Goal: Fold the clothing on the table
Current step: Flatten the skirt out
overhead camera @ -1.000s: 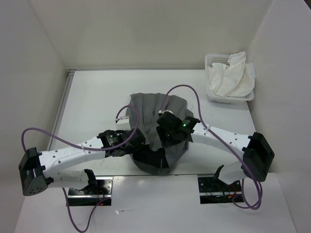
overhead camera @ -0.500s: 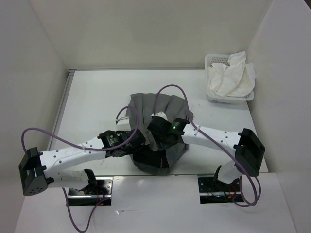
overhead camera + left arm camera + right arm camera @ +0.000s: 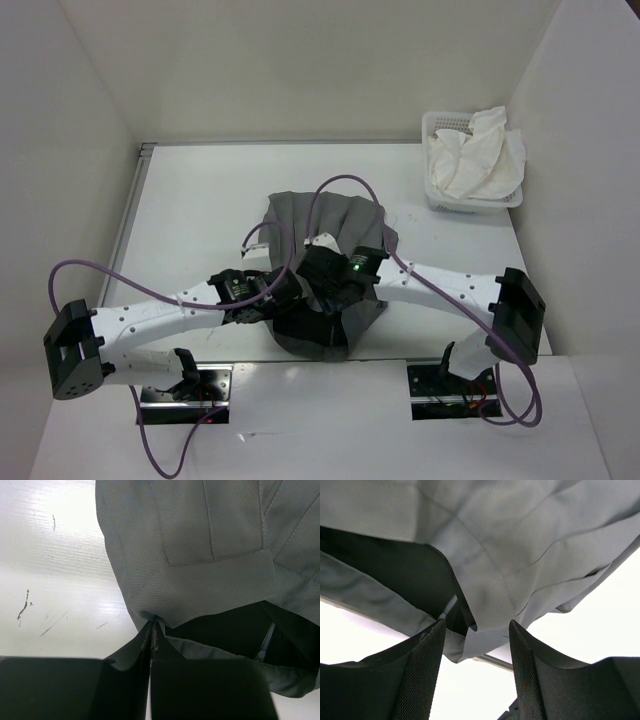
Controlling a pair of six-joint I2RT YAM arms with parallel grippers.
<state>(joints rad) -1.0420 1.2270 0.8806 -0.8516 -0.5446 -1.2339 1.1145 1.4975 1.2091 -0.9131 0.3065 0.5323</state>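
Clothing (image 3: pixel 345 215) lies partly hidden under right arm (image 3: pixel 440 283).

I'm keeping watch on my right gripper (image 3: pixel 476 626): jaws gaping, a clothing (image 3: pixel 520 540) fold is hanging between them.

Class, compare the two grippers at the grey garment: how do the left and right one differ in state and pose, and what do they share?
The left gripper is shut, pinching the edge of the clothing; the right gripper is open, with a fold hanging unclamped between its fingers. The left gripper reaches in from the left, the right gripper from the right. Both are at the clothing's near end, by its dark opening.
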